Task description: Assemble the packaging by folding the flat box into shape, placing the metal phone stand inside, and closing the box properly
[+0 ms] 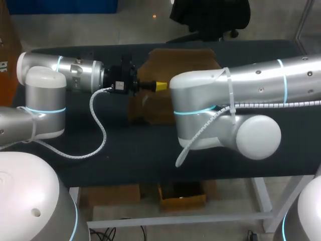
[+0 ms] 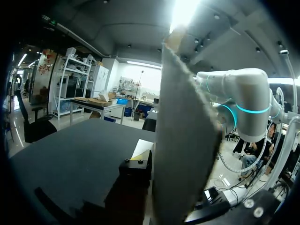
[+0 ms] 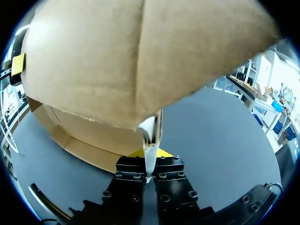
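The brown cardboard box (image 1: 180, 63) is partly unfolded at the table's far middle, and my right arm (image 1: 235, 95) hides much of it from above. In the right wrist view the box (image 3: 117, 61) fills the space ahead. My right gripper (image 3: 150, 155) is shut on the thin edge of one flap. My left gripper (image 1: 159, 86) is at the box's left side, and one of the box's panels (image 2: 187, 140) stands upright right against it in the left wrist view. Its yellow tip (image 3: 18, 63) also shows past the box in the right wrist view. No metal phone stand is in view.
The black table (image 1: 125, 150) has bare surface in front of the box and to its left. My left arm's cable (image 1: 100, 125) loops over the table near the left gripper.
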You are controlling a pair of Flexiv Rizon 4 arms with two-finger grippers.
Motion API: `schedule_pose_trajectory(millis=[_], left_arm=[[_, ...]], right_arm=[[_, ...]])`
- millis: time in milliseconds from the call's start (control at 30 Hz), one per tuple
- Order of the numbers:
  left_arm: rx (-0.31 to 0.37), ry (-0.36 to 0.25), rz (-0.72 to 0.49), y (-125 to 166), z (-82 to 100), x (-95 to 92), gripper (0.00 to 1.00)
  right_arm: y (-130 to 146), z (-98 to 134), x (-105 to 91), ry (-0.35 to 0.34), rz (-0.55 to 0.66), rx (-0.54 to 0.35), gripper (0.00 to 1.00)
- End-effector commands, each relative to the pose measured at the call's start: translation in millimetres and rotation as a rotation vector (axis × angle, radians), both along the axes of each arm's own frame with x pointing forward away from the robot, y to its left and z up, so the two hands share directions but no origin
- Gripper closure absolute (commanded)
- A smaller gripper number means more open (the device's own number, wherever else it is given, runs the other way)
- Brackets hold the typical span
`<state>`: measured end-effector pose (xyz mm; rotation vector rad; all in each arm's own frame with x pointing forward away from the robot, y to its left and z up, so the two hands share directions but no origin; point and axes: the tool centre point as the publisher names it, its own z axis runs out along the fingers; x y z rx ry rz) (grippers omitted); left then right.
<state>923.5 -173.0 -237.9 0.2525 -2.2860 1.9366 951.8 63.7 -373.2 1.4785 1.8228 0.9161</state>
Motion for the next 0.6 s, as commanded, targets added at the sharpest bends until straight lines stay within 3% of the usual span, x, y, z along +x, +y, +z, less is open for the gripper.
schedule_pose_trajectory(millis=[33,67,333,600], left_arm=[[-0.003,0.0,-0.001,-2.2,-2.4,1.4,0.54],[-0.003,0.0,-0.001,-2.2,-2.4,1.4,0.0],[0.064,-0.049,0.026,-13.0,5.1,4.6,0.0],[0.14,-0.127,0.048,-9.4,11.3,-4.1,0.0]], right_arm=[[0.7,0.1,-5.6,-0.011,0.005,0.007,1.0],[-0.3,0.9,-6.3,-0.01,0.009,0.011,1.0],[-9.4,7.9,-6.6,-0.001,0.06,0.051,1.0],[-25.9,15.2,-0.9,0.059,0.12,0.116,1.0]])
